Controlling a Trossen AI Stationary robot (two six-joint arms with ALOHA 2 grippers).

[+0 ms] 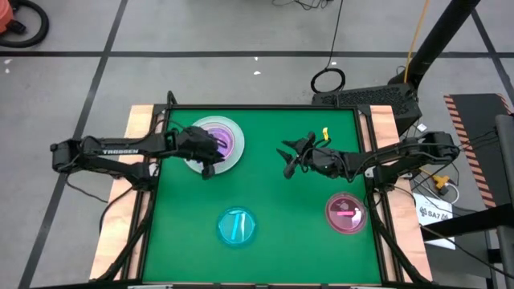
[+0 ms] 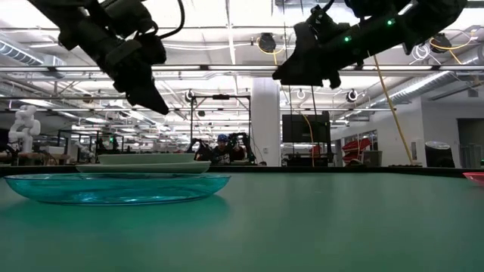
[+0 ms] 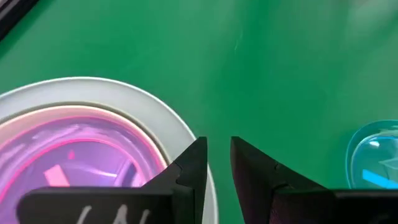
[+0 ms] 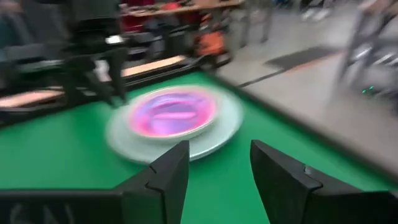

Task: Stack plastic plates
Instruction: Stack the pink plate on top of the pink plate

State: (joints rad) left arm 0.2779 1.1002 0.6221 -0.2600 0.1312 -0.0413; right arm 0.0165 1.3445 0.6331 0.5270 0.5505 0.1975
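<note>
Three separate groups of plates sit on the green table [image 1: 265, 193]. At the far left stands a stack [image 1: 215, 143]: a small translucent pink plate [image 3: 68, 155] rests on top of larger pale ones, whose white rim [image 3: 180, 134] shows around it. From table height two pale layers can be made out under it, though how many plates the stack holds in all cannot be counted. Near the front edge, left of centre, lies one translucent cyan plate [image 1: 237, 225] by itself. At the right front lies one more translucent pink plate [image 1: 346, 213], also alone and well apart from the others. That makes two pink plates and one cyan one in plain sight.

The left gripper [image 1: 210, 154] hangs over the near edge of the stack, its fingers [image 3: 193, 165] drawn close together with a narrow gap between them and nothing in that gap. The right gripper [image 1: 287, 152] is raised above the bare middle of the table, between the stack and the right-hand pink plate, its fingers [image 4: 171, 171] partly open and empty.
</note>
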